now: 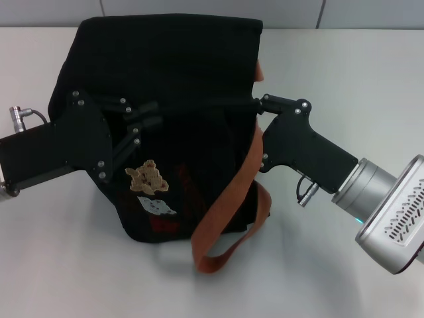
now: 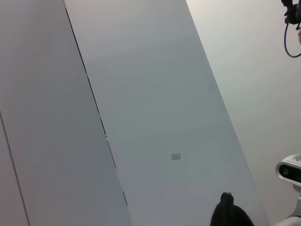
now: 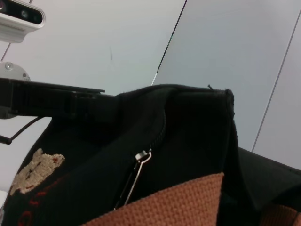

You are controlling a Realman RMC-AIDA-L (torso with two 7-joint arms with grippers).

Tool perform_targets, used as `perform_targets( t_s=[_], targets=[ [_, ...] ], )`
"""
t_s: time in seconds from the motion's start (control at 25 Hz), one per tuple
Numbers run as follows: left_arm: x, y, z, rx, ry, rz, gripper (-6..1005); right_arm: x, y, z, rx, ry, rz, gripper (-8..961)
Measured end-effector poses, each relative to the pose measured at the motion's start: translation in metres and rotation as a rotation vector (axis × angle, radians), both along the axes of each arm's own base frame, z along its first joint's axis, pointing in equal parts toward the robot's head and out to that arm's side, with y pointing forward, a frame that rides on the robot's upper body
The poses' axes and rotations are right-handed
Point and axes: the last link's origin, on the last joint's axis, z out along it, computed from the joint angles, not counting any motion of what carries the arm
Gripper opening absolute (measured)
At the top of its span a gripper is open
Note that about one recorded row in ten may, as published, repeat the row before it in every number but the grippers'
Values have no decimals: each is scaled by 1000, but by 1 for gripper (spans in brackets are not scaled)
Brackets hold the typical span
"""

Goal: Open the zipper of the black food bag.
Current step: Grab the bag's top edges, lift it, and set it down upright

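The black food bag point(image 1: 179, 119) is stood mid-table point(image 1: 344, 73), between both arms, bear patches point(image 1: 149, 177) toward the camera. Fabric is judged soft and light: walls sag, so collapse and dragging are expected under any pull unless it is braced.

The left gripper point(image 1: 149, 118) is set against the bag's upper front; fingers look pinched on a fold of fabric, but black on black, so that cannot be confirmed.

The right gripper point(image 1: 260, 105) is pressed to the bag's top right edge beside an orange-brown strap point(image 1: 228, 199); finger opening cannot be told.

The zipper point(image 3: 157, 136) is seen running down from the top corner in the right wrist view. The metal pull tab point(image 3: 134, 176) hangs free, ungripped. It is small, thin and likely slippery, and should be pinched flat at its lower end, then drawn along the zip line.
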Motion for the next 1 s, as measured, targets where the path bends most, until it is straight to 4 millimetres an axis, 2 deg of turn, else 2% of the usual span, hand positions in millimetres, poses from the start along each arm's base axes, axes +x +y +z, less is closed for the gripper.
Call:
perform_targets(
  t_s=[0.36,0.56,0.68,1.0],
  targets=[
    [1,1,0,0,1,-1,73,-2,-1,-3,-12,0,-1,235],
    [1,1,0,0,2,-1,73,-2,-2,-3,-14,4,-2,152],
    [1,1,0,1,1,-2,73,-2,-3,-3,-13,7,-7,-3],
    [-6,1,6,58,-47,53,73,2,-6,-3,-12,9,-21,-1]
  ],
)
